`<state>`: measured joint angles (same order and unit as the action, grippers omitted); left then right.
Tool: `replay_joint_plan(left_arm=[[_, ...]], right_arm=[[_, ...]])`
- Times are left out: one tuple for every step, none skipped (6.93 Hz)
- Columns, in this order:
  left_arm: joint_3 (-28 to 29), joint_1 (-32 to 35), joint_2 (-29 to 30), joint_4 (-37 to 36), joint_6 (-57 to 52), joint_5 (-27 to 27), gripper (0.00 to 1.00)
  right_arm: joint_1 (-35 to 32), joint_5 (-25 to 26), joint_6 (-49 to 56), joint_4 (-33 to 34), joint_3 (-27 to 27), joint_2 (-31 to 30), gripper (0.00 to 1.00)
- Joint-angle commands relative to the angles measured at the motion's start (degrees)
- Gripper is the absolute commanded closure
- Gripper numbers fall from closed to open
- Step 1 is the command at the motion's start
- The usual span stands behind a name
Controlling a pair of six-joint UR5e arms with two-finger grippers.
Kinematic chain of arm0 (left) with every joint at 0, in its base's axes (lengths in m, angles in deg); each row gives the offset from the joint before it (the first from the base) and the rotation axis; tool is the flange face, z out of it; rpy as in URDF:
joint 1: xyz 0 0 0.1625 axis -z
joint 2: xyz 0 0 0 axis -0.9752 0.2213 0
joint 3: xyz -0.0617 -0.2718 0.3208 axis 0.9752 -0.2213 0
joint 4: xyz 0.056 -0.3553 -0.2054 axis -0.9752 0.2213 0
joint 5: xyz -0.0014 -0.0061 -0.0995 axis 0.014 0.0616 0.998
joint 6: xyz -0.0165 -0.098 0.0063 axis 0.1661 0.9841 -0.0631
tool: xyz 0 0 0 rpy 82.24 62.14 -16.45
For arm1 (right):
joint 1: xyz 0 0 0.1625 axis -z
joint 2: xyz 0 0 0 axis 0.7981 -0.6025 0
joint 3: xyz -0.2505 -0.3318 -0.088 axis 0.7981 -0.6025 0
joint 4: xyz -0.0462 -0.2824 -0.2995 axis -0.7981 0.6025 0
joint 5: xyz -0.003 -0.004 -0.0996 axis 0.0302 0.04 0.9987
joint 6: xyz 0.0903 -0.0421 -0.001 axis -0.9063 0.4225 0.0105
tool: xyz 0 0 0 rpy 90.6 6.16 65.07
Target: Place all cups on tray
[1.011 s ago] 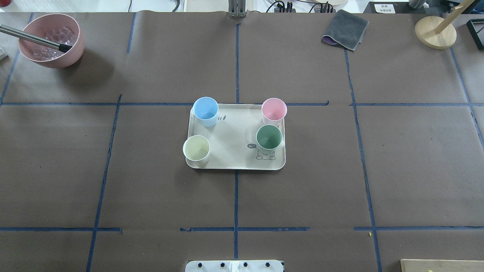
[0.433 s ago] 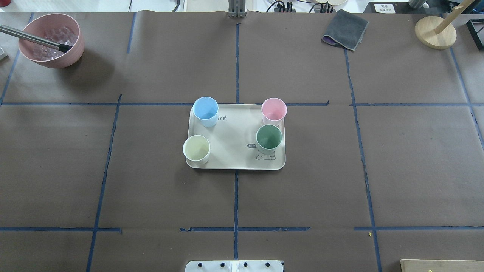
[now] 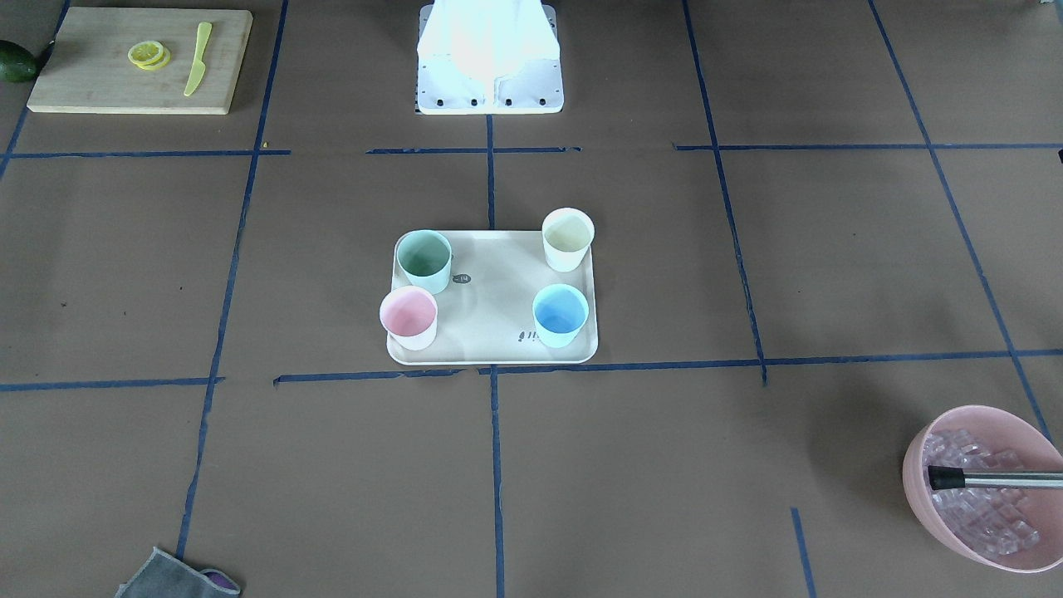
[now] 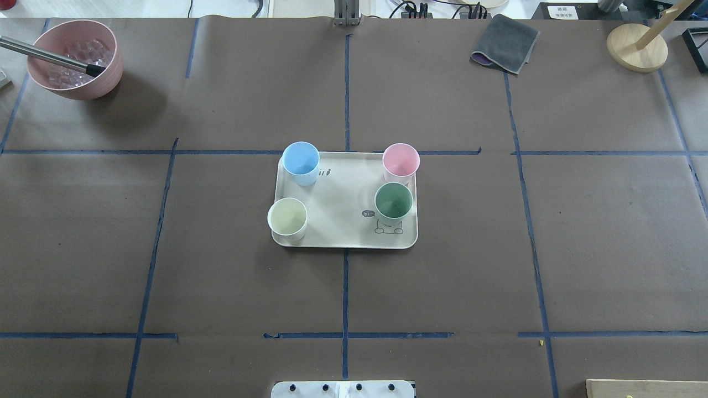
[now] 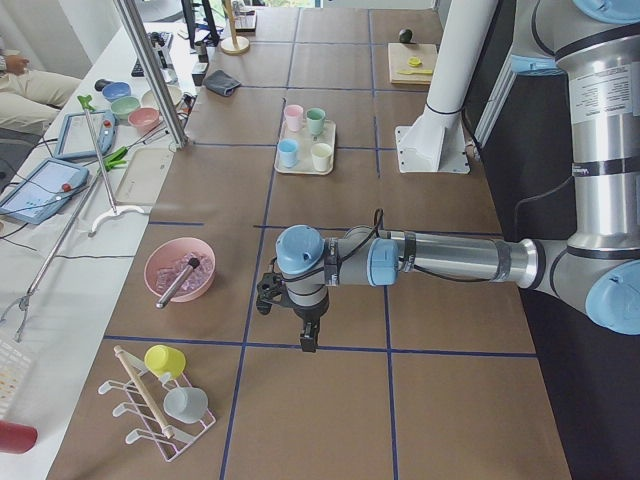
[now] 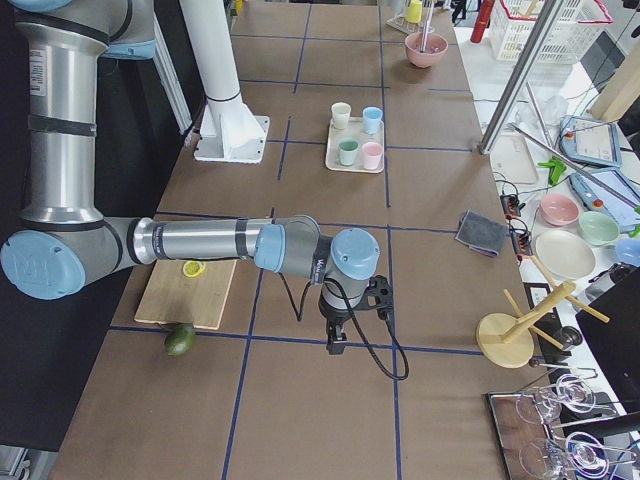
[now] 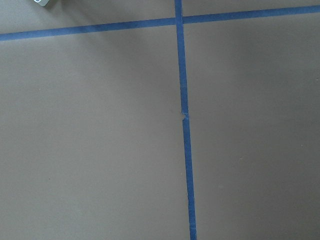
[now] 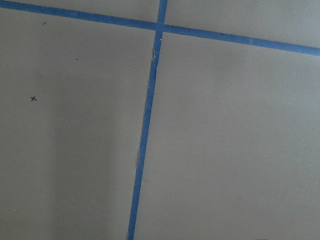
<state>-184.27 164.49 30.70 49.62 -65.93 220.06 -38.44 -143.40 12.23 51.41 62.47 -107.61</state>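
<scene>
In the overhead view's centre, the tray [image 4: 337, 221] holds four upright cups: blue cup [image 4: 301, 163] upper left, pink cup [image 4: 400, 161] upper right, green cup [image 4: 393, 203] just below it, cream cup [image 4: 287, 218] lower left. The left gripper [image 5: 309, 343] and right gripper [image 6: 336, 346] hang over the table [image 4: 498, 249], well apart from the tray; whether they are open or closed cannot be told.

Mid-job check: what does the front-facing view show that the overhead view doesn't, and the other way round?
Only front-facing: the lemon slices, knife and avocado. Only overhead: the wooden stand. Both: the tray holding the green cup, pink cup, cream cup and blue cup, plus the bowl and cloth.
</scene>
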Motion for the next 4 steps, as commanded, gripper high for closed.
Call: replay_joint_plan(left_arm=[[-0.04, 0.0, 0.0, 0.08, 0.0, 0.07, 0.0], [-0.13, 0.0, 0.0, 0.08, 0.0, 0.07, 0.0], [-0.13, 0.0, 0.0, 0.08, 0.0, 0.07, 0.0], [-0.13, 0.0, 0.0, 0.08, 0.0, 0.16, 0.0]], right_arm=[[-0.01, -0.07, 0.07, 0.0, -0.1, -0.06, 0.0], [-0.02, -0.51, -0.02, 0.0, -0.1, -0.06, 0.0], [-0.02, -0.51, 0.07, 0.0, -0.1, -0.15, 0.0], [-0.02, -0.6, 0.07, 0.0, -0.1, -0.15, 0.0]])
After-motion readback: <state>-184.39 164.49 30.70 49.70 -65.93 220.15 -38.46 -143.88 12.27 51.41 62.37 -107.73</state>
